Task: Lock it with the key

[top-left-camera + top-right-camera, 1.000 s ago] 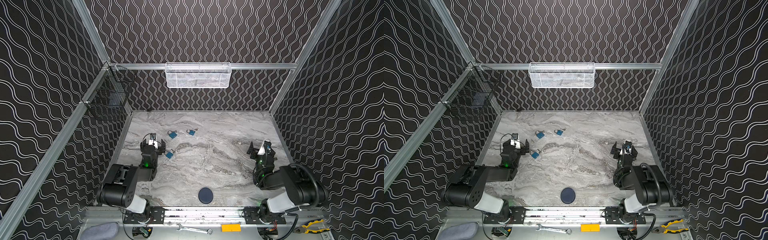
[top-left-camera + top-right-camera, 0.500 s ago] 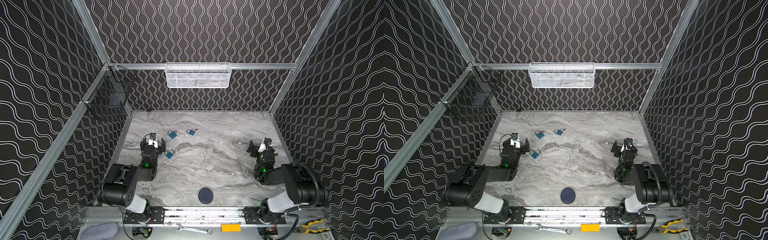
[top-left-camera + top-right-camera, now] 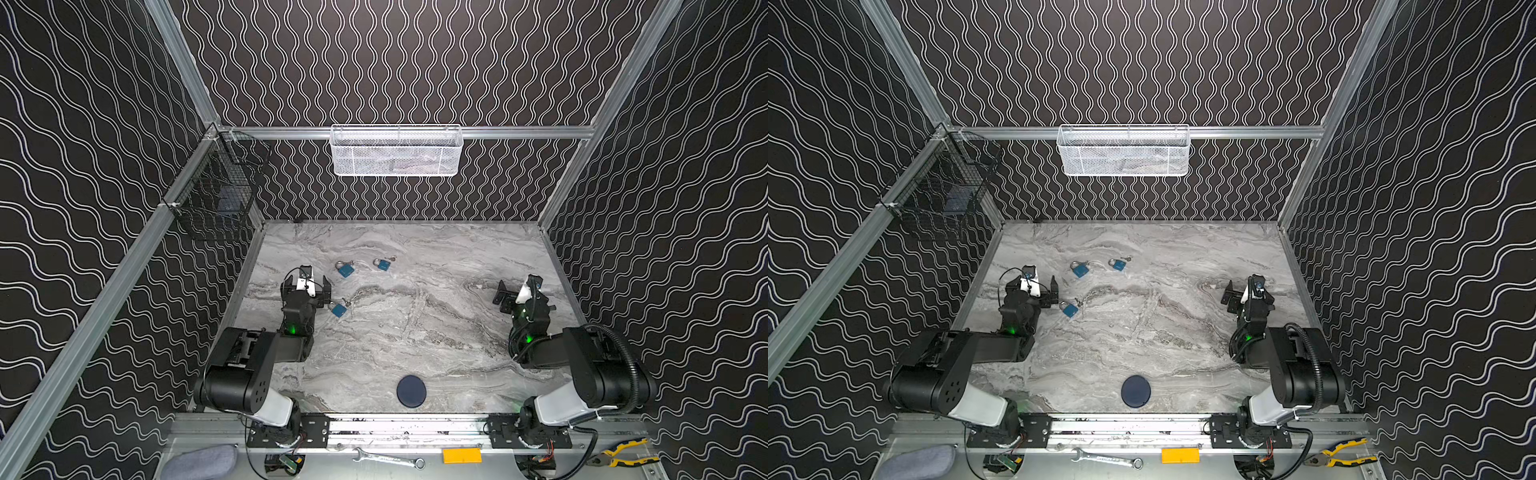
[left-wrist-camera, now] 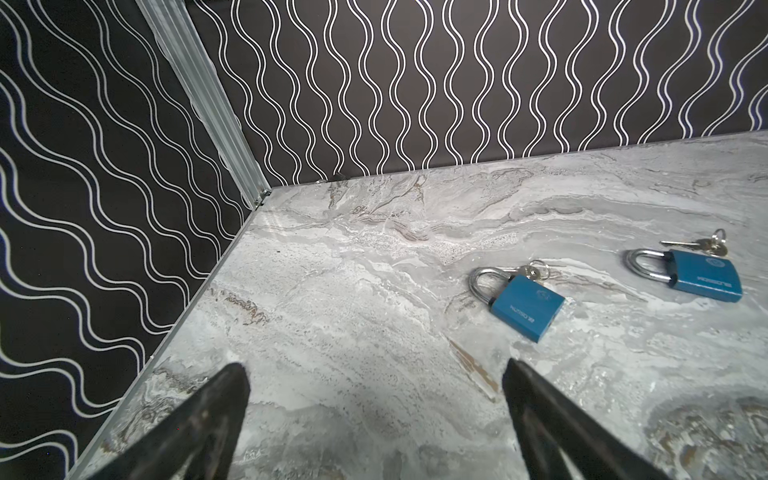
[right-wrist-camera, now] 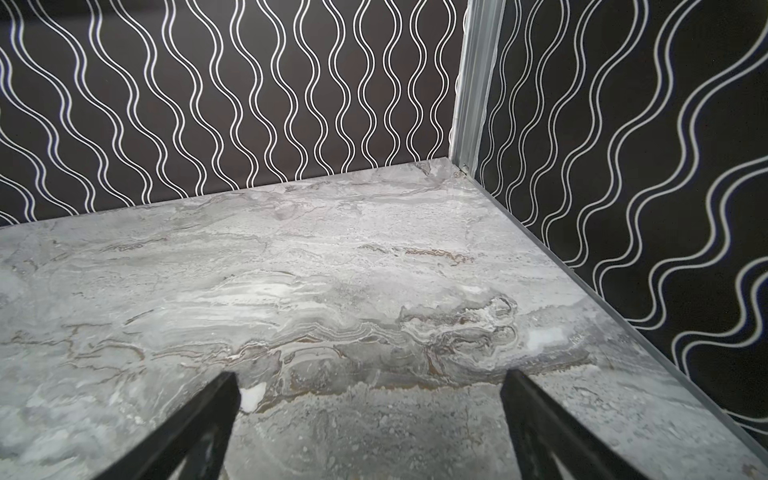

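**Three blue padlocks on a marble table, two empty grippers spread wide**

Three padlocks, each a flat blue rectangular body with a curved steel shackle, lie left of centre on the veined grey table [image 3: 415, 332]. The nearest padlock [image 3: 339, 309] sits just beside the left arm, with the left rear padlock [image 3: 345, 269] and right rear padlock [image 3: 383, 264] farther back, and small silver keys [image 4: 536, 271] lie by the shackles. One dark round disc [image 3: 411, 391] rests near the front edge. One white mesh basket [image 3: 396, 151] and one black wire basket [image 3: 214, 199] hang on the wavy-patterned walls. The left gripper [image 4: 374, 370] is spread wide, holds nothing, and its wrist view shows only two padlocks. The right gripper [image 5: 370, 378] is equally wide and empty, and its wrist view shows only bare marble and a corner.
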Available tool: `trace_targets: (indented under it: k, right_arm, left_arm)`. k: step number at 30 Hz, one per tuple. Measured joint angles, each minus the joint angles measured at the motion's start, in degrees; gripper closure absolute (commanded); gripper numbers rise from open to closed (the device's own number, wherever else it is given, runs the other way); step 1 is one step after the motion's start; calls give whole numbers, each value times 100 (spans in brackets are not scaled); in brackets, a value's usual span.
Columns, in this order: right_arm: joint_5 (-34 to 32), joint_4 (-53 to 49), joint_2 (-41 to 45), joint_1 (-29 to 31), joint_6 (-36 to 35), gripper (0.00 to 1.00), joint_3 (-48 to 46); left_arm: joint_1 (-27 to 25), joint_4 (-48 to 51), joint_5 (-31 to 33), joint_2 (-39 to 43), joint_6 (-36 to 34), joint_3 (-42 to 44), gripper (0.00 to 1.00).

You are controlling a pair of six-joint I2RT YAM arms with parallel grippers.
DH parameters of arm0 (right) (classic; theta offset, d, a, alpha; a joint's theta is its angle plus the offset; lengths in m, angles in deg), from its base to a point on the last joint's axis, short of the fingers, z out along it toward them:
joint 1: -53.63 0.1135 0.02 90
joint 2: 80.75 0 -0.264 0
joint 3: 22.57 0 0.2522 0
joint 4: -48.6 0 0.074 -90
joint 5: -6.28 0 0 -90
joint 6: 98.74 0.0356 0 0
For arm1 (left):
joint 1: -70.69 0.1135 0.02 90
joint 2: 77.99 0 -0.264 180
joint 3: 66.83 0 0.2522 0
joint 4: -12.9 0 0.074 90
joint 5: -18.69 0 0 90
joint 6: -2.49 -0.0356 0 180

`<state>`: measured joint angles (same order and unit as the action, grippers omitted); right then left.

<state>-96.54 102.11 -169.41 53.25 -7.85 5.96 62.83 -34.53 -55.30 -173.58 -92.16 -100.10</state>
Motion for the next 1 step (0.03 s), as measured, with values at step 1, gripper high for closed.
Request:
trace_targets:
  k: [1]
  right_arm:
    - [2, -15, 0, 0, 0, 0, 0]
  left_arm:
    - [0, 0, -2, 0, 0, 0, 1]
